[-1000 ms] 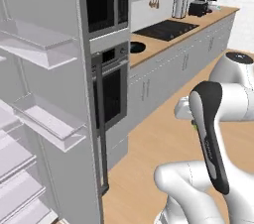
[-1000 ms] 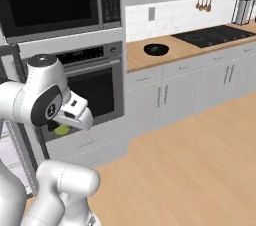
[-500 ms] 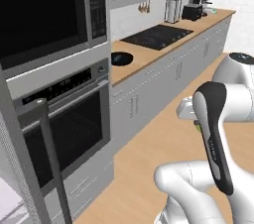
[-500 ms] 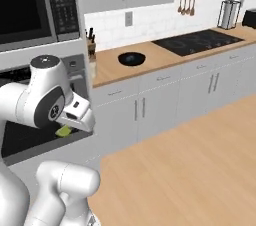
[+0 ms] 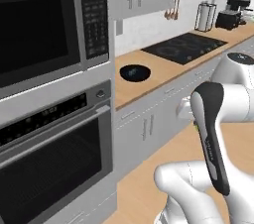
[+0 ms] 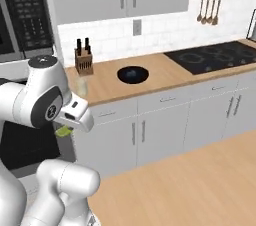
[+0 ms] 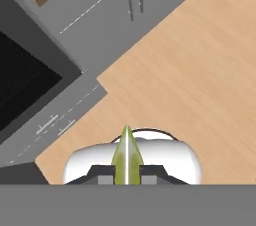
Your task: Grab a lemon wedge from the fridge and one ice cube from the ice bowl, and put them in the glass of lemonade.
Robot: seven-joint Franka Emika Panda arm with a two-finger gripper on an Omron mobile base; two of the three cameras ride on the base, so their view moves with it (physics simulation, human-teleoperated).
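**A:** Base has driven on since the earlier pictures: the open grey fridge and its white shelves are gone from the left base view, and the whole scene has slid, so that's the camera moving, not the things. What's on screen, left to right?

**B:** Left base view: black built-in microwave (image 5: 44,34) over a black wall oven (image 5: 49,168), then the wooden countertop (image 5: 163,77) with the round shallow black ice bowl (image 5: 135,72) on it, then a flat black cooktop (image 5: 186,48).

**A:** Right base view?

**B:** Wooden knife block (image 6: 84,62) against the white tile wall. Short clear glass of pale lemonade (image 6: 81,87) stands just in front of it, near the counter's front edge. Black bowl (image 6: 132,74) is well to the glass's right, apart from it. Cooktop (image 6: 217,56) further right, utensils hanging on a rail (image 6: 209,11) above.

**A:** Gripper?

**B:** Two-finger gripper (image 7: 127,170) is pinching the small yellow-green lemon wedge (image 7: 127,157); the wedge stands up between the dark fingertips (image 7: 102,172) with its thin edge toward the camera. In the right base view the wedge (image 6: 63,131) peeks out under the white hand, lower than the countertop and left of the glass.

**A:** Below the hand?

**B:** Light wood floor (image 7: 190,60), grey cabinet fronts with bar handles (image 7: 134,4).
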